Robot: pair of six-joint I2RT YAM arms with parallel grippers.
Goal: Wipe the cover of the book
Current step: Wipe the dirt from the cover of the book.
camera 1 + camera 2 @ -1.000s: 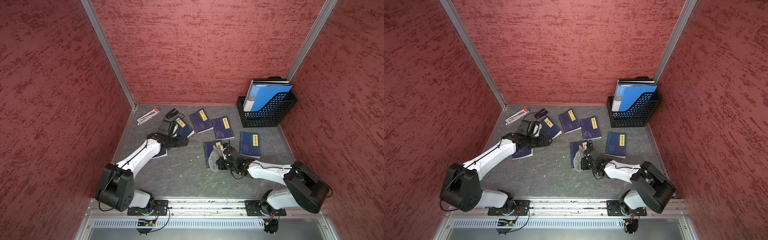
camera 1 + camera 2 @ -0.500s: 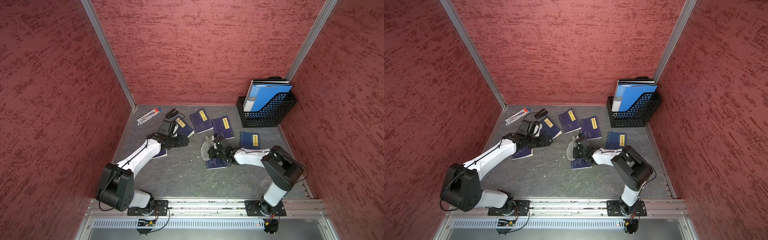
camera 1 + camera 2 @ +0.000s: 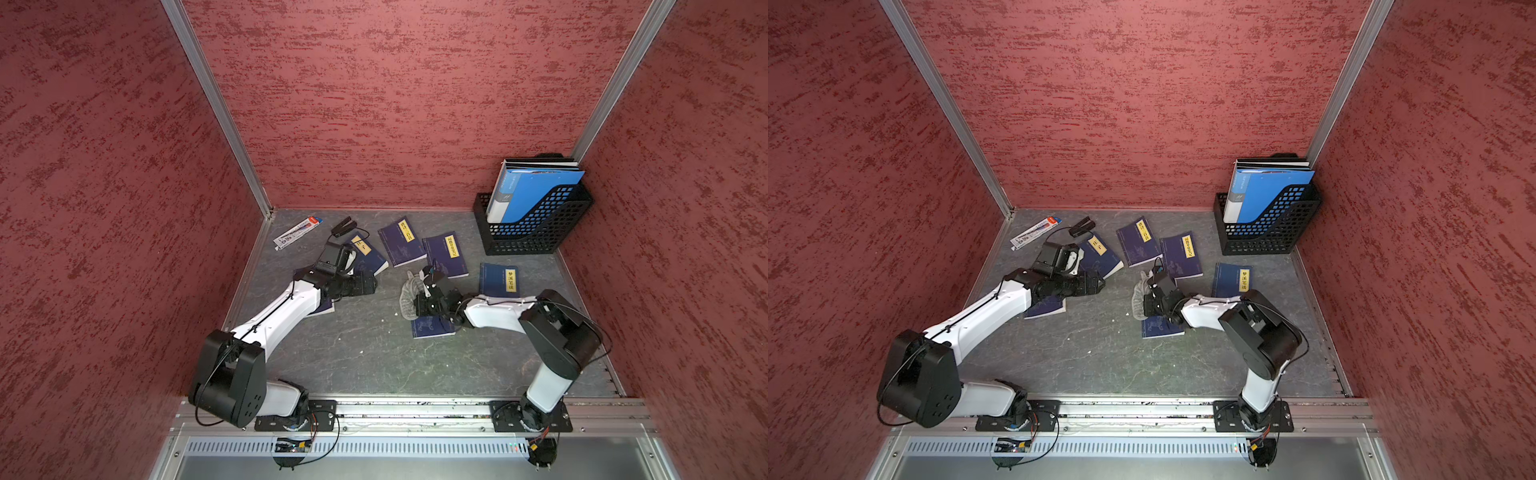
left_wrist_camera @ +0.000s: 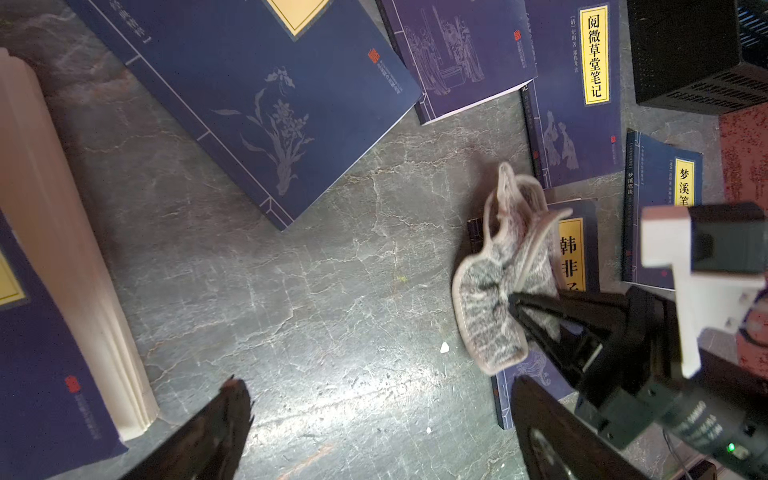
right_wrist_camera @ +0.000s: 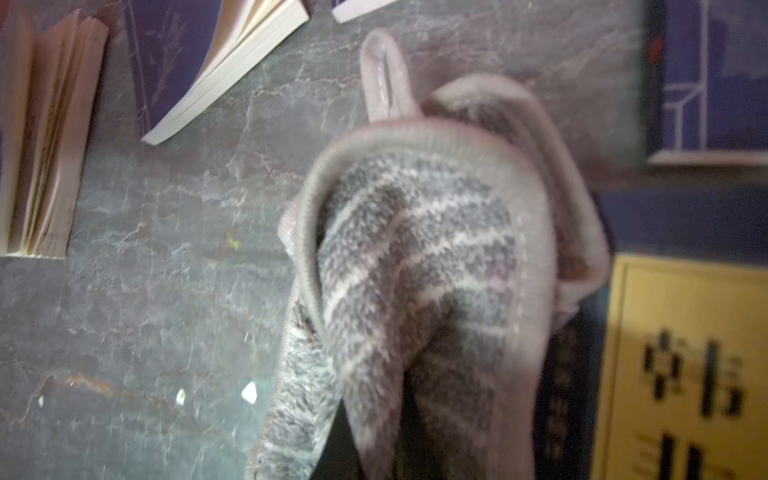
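1. Since a second ago: right hand (image 3: 419, 297) and cloth (image 3: 409, 291) have shifted toward the left edge of the book (image 3: 430, 326). Left hand (image 3: 372, 284) unchanged.
2. Top views: book (image 3: 1160, 326) lies mid-worktop (image 3: 1100, 353). Cloth (image 3: 1139, 297) covers its far part and overhangs onto the worktop; near end exposed. Right hand (image 3: 1148, 303) clamped on cloth. Left hand (image 3: 1098, 284) well apart, over bare worktop.
3. Left wrist: left hand (image 4: 376, 380) fingers spread wide, holding nothing. Right hand (image 4: 515, 303) pinches bunched cloth (image 4: 494, 299) beside book's (image 4: 571, 257) yellow label.
4. Right wrist: cloth (image 5: 415, 270) bunched, blurred; partly over worktop (image 5: 145, 291), partly over book (image 5: 685, 332). Fingers hidden.
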